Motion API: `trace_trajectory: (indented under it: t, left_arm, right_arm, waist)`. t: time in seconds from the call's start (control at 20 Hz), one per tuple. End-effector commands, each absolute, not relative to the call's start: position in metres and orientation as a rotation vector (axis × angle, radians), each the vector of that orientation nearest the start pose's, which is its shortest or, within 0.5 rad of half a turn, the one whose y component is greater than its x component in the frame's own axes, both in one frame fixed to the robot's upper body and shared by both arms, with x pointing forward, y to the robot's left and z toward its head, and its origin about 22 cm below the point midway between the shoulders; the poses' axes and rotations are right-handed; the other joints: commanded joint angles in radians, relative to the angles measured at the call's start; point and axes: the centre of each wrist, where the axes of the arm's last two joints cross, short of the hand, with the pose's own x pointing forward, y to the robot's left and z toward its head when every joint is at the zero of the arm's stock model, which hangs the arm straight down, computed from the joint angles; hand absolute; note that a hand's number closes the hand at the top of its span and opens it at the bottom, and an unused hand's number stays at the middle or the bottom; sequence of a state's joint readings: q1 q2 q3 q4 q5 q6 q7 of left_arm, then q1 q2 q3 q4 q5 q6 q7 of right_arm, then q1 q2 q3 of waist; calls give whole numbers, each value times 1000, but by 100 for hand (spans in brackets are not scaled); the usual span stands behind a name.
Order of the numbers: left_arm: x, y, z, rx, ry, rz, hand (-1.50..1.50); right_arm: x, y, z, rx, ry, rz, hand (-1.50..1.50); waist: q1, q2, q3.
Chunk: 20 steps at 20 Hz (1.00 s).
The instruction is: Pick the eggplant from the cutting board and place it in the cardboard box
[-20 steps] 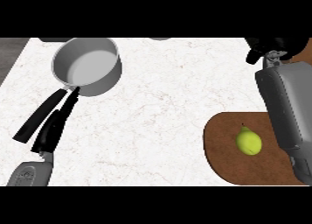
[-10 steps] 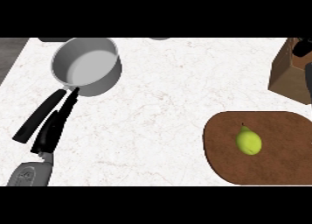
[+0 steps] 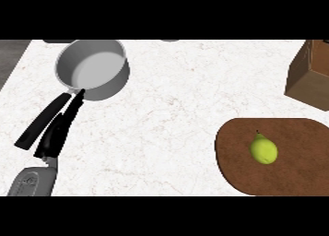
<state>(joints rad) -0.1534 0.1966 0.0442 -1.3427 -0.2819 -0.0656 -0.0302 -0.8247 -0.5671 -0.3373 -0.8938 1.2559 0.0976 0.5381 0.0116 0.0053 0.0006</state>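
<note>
Since the earlier frames the right forearm has left the right side of the frame, where it hung over the cutting board and then by the box. Only a bit of the right hand shows now, at the box's opening, so I cannot tell how its fingers stand. Nothing else has shifted.

At the lower left, the left hand's fingers (image 3: 67,115) lie straight and released, grasping nothing. They point up and to the right, and their tips reach the lower rim of the pot (image 3: 92,69); I cannot tell whether they touch it. The left hand (image 3: 55,133) rests open there, and its grey forearm (image 3: 32,182) comes in from the bottom left corner.

The pot is grey and round and stands in the upper left of the frame on the white marbled counter (image 3: 167,115). Its inside shows only a pale grey bottom.

Well apart from the hand, in the lower right, lies the brown rounded cutting board (image 3: 302,133), cut off by the right edge. On it, a little left of its middle, lies a yellow-green fruit (image 3: 263,150) with a small stem pointing up. It looks more like a pear or lemon than an eggplant.

Above the board, in the upper right corner, stands the cardboard box (image 3: 316,78), apart from the board and partly out of frame. Its top is open, but the little of its inside that shows is dark, and I cannot tell what it holds.
</note>
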Motion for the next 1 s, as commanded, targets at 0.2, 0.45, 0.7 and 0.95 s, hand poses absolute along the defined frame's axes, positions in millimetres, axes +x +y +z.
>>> trace_trajectory:
  t: [0.2,0.45,0.7,0.95]
  left_arm:
    - [278,261,-2,321,-1488,-435,0]
    - [281,274,-8,293,-1483,-431,0]
    - [277,285,-12,312,-1499,-435,0]
    - [276,286,-7,298,-1482,-436,0]
  right_arm:
    - [390,-433,149,-1177,-757,483,-150]
    - [394,-418,129,-1219,-1060,339,-150]
    - [396,-425,145,-1149,-1324,44,-150]
    - [380,-454,127,-1039,-1371,-159,-150]
  waist:
    - [11,3,2]
    - [4,3,2]
    - [17,8,3]
    - [14,5,2]
